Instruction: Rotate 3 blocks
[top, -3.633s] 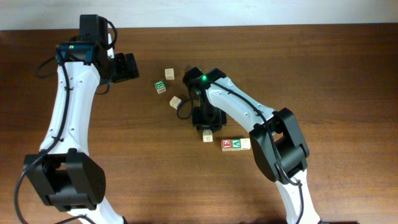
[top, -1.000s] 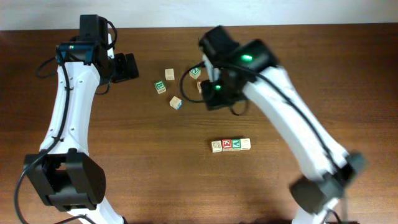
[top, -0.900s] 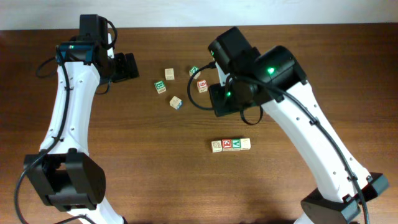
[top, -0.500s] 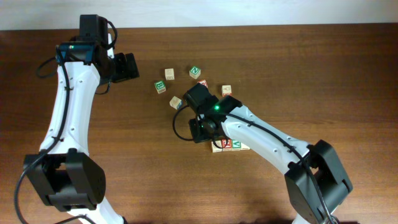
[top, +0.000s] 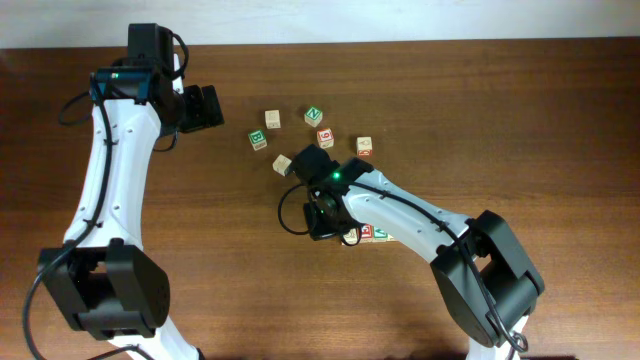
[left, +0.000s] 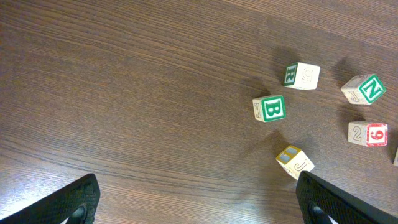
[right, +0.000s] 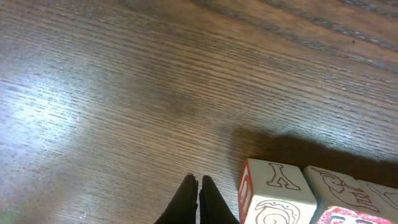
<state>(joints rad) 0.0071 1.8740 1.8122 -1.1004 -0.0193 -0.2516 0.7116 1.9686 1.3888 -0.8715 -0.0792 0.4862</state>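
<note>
Left jaws hung released, spread wide and holding nothing, at the far-left back of the worktop (top: 560, 120), well apart from every block. Right of them lay six loose blocks (top: 283, 163), scattered singly. The left wrist view gave a B block (left: 270, 109), a J block (left: 295, 161), an R block (left: 301, 75), an N block (left: 364, 88) and a 9 block (left: 368, 134); the sixth block (top: 364, 146) lay furthest right. Nearer my base, four more sat touching in a row (top: 368, 233), partly under my right arm (top: 410, 210). Right jaws were clenched on nothing, fingertips (right: 188, 198) low over the wood just beside the left-end block (right: 273, 193) and, as far as I could see, not touching it. Judgement: the row may include the task's three, but nothing showed which faces had been turned, so done versus left could not be settled. I took the left-end block as the one being worked on. No containers in view.
</note>
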